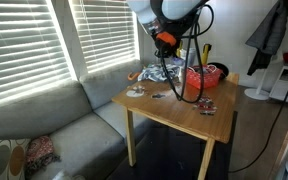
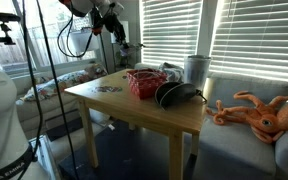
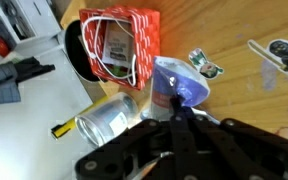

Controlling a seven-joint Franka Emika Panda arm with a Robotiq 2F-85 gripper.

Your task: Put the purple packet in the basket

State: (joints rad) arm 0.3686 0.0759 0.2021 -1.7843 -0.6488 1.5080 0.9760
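Observation:
In the wrist view my gripper (image 3: 177, 112) is shut on a purple packet (image 3: 176, 85) with a red and white label, which hangs from the fingertips above the wooden table. The red basket (image 3: 144, 30) holds other packets and stands just beyond and to the left of the held packet. In both exterior views the gripper (image 1: 164, 44) (image 2: 115, 27) is high above the table, off to one side of the basket (image 1: 206, 76) (image 2: 141, 82). The packet itself is too small to make out there.
On the wooden table (image 1: 184, 118) are a silver can (image 3: 109, 118), a black round object (image 3: 74, 52) beside the basket, and some cut-out character stickers. A grey sofa (image 1: 64, 120) adjoins the table. An orange octopus plush (image 2: 259, 112) lies on it.

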